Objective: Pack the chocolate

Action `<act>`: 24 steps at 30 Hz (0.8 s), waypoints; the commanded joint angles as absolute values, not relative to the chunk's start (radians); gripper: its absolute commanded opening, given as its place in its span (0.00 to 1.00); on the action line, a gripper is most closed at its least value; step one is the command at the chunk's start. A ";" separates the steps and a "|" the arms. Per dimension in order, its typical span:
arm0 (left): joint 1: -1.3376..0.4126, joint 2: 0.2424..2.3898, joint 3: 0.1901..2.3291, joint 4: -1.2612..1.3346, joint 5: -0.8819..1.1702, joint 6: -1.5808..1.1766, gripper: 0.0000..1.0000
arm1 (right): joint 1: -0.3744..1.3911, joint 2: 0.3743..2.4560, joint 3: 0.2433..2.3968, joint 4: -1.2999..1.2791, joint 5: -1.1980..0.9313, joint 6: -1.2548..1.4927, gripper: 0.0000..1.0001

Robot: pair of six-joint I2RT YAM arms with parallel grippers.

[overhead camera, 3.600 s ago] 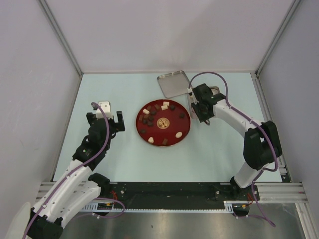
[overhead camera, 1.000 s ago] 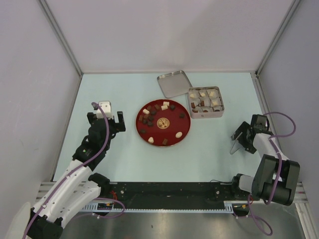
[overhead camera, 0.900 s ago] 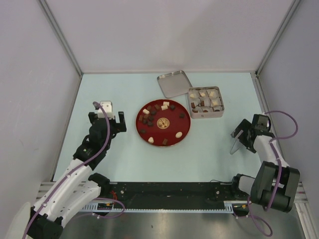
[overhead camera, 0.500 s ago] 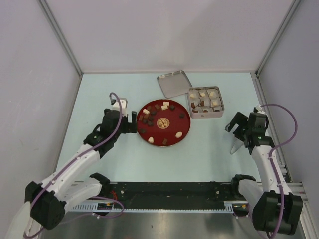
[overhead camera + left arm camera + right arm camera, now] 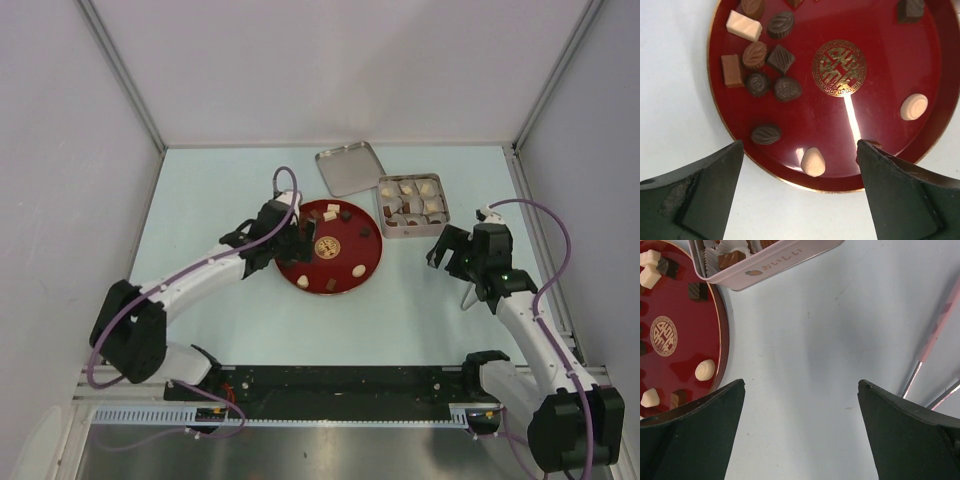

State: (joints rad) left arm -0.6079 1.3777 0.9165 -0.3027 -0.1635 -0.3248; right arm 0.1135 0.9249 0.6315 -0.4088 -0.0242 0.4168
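Several chocolates lie on the red plate (image 5: 346,258), among them a cream oval (image 5: 813,161), a dark oval (image 5: 765,134) and a cluster of brown ones (image 5: 757,55). More chocolates sit in paper cups in the open square tin (image 5: 445,226). My left gripper (image 5: 291,247) hangs open over the plate's left side. In the left wrist view, the left gripper (image 5: 800,145) holds nothing, and the cream oval lies just past its fingertips. My right gripper (image 5: 446,250) is open and empty over bare table, between plate and tongs. The right gripper (image 5: 801,382) sees only table between its fingers.
The tin's lid (image 5: 348,167) lies behind the plate. Thin pink tongs (image 5: 468,296) lie on the table right of my right gripper, also seen as the tongs (image 5: 935,335) in the wrist view. Grey walls close in the table on three sides.
My left arm has swung right, from beside the plate to over its left part. My right arm has moved left and forward off the tongs, which stay on the table.
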 commanded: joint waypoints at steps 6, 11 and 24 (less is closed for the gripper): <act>-0.591 1.580 1.055 -0.308 -0.103 -0.347 1.00 | 0.129 0.928 0.675 -0.385 -0.038 0.379 1.00; -0.532 1.631 1.060 -0.308 -0.054 -0.370 1.00 | 0.129 0.925 0.675 -0.390 -0.043 0.368 1.00; -0.463 1.704 1.037 -0.321 -0.028 -0.379 1.00 | 0.127 0.928 0.675 -0.402 -0.025 0.347 1.00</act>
